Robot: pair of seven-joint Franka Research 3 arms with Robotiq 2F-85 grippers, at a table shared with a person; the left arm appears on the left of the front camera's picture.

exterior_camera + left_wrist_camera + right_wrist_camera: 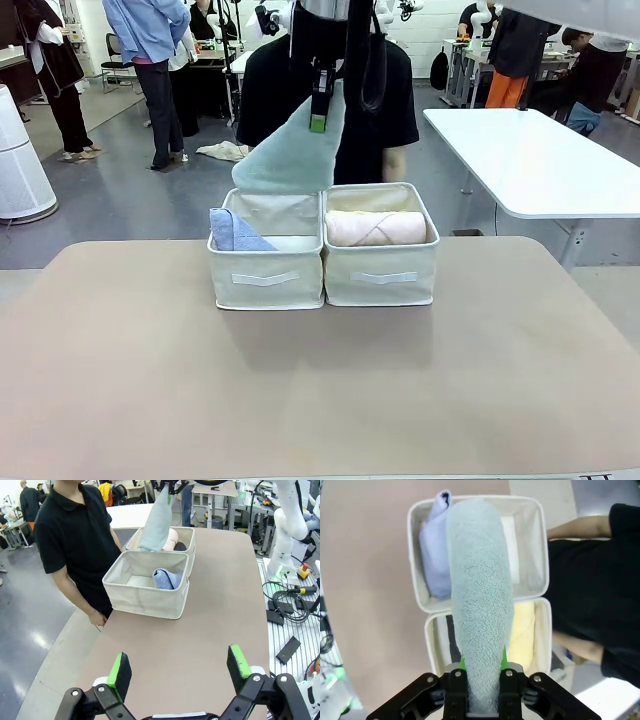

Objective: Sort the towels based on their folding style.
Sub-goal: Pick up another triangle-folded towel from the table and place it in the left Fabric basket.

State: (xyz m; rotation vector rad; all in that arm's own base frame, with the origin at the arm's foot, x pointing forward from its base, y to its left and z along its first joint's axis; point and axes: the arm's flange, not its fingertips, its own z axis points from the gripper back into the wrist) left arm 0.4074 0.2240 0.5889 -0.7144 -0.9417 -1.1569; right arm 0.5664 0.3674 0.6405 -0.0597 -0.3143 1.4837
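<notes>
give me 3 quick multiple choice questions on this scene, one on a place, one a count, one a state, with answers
1. Where is the lavender-blue towel?
A inside the front view's left basket
B inside its right basket
C draped across both rims

2. How many beige baskets are there?
A one
B two
C four

3. What state is the right gripper in?
A open, empty
B shut on the grey-green towel
C shut, empty

Answers: 1 A, it sits behind that basket's front wall. 2 B, two stand side by side. 3 B, the towel hangs from its closed fingers above the baskets.
</notes>
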